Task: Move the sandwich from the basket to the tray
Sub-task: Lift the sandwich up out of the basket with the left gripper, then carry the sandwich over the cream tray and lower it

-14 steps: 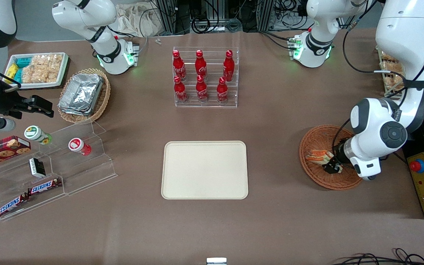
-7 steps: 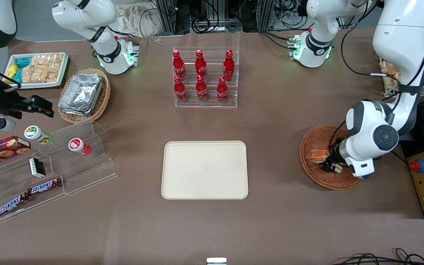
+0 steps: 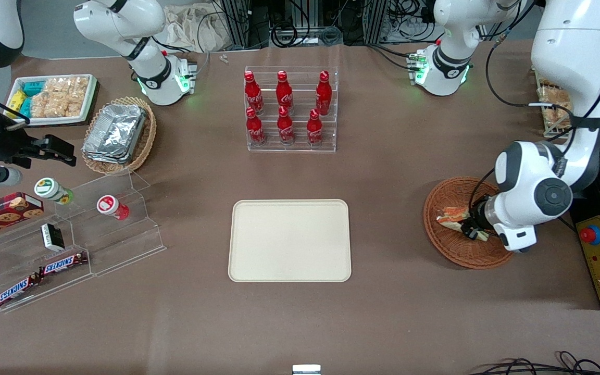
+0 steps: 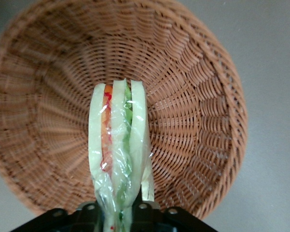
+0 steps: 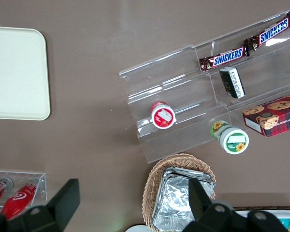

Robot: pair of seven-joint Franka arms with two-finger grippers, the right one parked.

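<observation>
Holding the sandwich point(image 4: 118, 145) edge-up, the hand point(image 3: 471, 227) is clamped on the wrapped wedge at its narrow end; you can confirm this in the left wrist view, where the bread layers and the orange and green filling stand upright above the woven floor of the basket point(image 4: 193, 101). Note that the sandwich point(image 3: 451, 216) sits over the basket point(image 3: 448, 250), inside its rim, at the working arm's end of the worktop point(image 3: 383, 312). You will find the tray point(image 3: 289, 240) well apart from the basket, toward the middle of the worktop.
</observation>
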